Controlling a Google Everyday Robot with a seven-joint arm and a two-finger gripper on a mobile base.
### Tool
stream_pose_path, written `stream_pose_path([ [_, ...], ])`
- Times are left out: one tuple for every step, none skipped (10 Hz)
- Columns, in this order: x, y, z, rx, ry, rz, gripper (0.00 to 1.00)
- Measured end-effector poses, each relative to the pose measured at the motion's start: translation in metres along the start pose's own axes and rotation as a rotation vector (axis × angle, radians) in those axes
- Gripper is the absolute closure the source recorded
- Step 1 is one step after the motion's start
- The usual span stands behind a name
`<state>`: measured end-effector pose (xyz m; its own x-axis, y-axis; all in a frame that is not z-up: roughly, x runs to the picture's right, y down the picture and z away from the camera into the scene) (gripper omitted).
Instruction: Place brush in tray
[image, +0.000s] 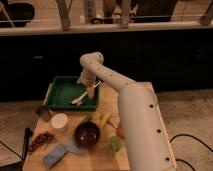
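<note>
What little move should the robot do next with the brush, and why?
Probably raise the gripper straight up, out of the tray. The brush looks like it already lies on the tray's green floor, with the gripper low at its right end, so the placing seems nearly done. The gripper is open and doesn't hold the brush.
</note>
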<state>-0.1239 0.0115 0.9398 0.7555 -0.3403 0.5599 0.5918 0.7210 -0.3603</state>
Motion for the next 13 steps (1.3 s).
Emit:
stream_pose_path([
  [0.0008, 0.0004, -0.0004, 0.0, 0.0, 0.002, 0.2],
  [0.0013, 0.0007, -0.0008, 0.0, -0.001, 0.002, 0.2],
  [0.0021, 0.0011, -0.0009, 0.001, -0.002, 0.003, 0.2],
  [0.0026, 0.0014, -0.0008, 0.002, -0.004, 0.003, 0.2],
  [0.0031, 0.0018, -0.0006, 0.002, -0.006, 0.003, 0.2],
  [0.004, 0.0023, -0.0008, 0.004, -0.007, 0.003, 0.2],
  [0.0044, 0.0026, -0.0007, 0.006, -0.009, 0.003, 0.2],
  [0.0053, 0.0029, -0.0009, 0.009, -0.011, 0.004, 0.2],
  [0.0057, 0.0032, -0.001, 0.012, -0.013, 0.005, 0.2],
  [0.0061, 0.0036, -0.0005, 0.011, -0.014, 0.005, 0.2],
  [0.0056, 0.0035, 0.0, 0.011, -0.014, 0.005, 0.2],
  [0.0057, 0.0036, 0.0, 0.011, -0.014, 0.005, 0.2],
  [0.0059, 0.0036, -0.0003, 0.011, -0.014, 0.005, 0.2],
])
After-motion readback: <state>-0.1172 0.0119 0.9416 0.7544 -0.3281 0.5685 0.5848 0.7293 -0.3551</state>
